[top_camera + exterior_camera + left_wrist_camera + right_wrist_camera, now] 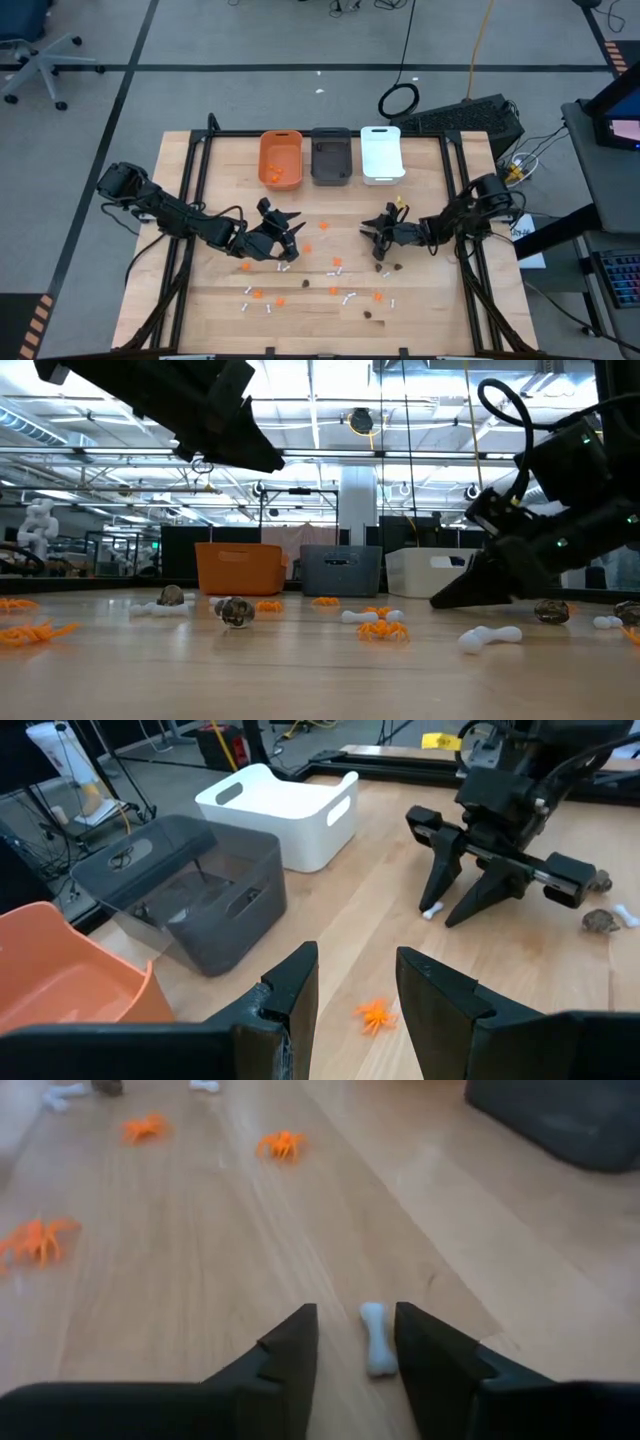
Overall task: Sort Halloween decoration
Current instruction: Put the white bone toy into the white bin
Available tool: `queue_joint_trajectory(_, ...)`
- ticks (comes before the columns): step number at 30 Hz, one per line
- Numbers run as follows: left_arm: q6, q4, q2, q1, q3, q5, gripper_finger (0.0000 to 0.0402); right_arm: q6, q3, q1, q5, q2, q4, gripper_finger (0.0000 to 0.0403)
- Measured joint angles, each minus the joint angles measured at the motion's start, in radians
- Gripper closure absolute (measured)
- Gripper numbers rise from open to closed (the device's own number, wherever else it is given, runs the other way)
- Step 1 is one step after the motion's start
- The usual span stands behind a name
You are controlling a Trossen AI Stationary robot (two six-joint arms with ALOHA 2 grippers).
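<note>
Both arms are dark, nearly black, built of chunky jointed segments with black cables looped along them. The left gripper (355,1005) ends in two broad, flat black fingers (295,995) with stepped, notched inner edges, and the right gripper (355,1355) has the same pair of wedge-shaped fingers (290,1355). Seen from the left wrist, the right arm's head is a blocky black housing with a crossbar from which the tapering fingers hang, and small green lights glow on it in the low view.

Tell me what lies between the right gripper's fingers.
A small white bone lies on the table between the open fingers of the right gripper, seen in the right wrist view.
</note>
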Motion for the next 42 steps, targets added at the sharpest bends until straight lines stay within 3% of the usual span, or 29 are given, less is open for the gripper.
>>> queue_joint_trajectory(9, 0.0, -0.004, 0.0, -0.002, 0.0, 0.0, 0.0265, 0.022, 0.0, -0.001, 0.016, 0.04, 0.012, 0.0392)
queue_joint_trajectory(17, 0.0, -0.004, 0.0, -0.002, 0.0, 0.0, 0.0265, -0.073, -0.008, 0.013, -0.022, 0.019, 0.1, 0.0399)
queue_joint_trajectory(24, -0.003, -0.002, 0.0, -0.003, 0.0, 0.0, 0.0265, -0.193, -0.022, 0.026, -0.071, -0.128, 0.122, 0.0401)
queue_joint_trajectory(30, -0.003, 0.006, 0.0, -0.003, 0.0, 0.0, 0.0265, -0.276, -0.022, 0.027, -0.179, -0.285, 0.137, 0.0402)
queue_joint_trajectory(37, -0.004, 0.014, 0.0, -0.003, 0.0, 0.002, 0.0265, -0.531, -0.022, 0.027, -0.389, -0.458, 0.144, 0.0402)
queue_joint_trajectory(42, -0.004, 0.023, 0.0, -0.003, 0.0, 0.007, 0.0265, -0.75, -0.022, 0.03, -0.45, -0.539, 0.138, 0.0402)
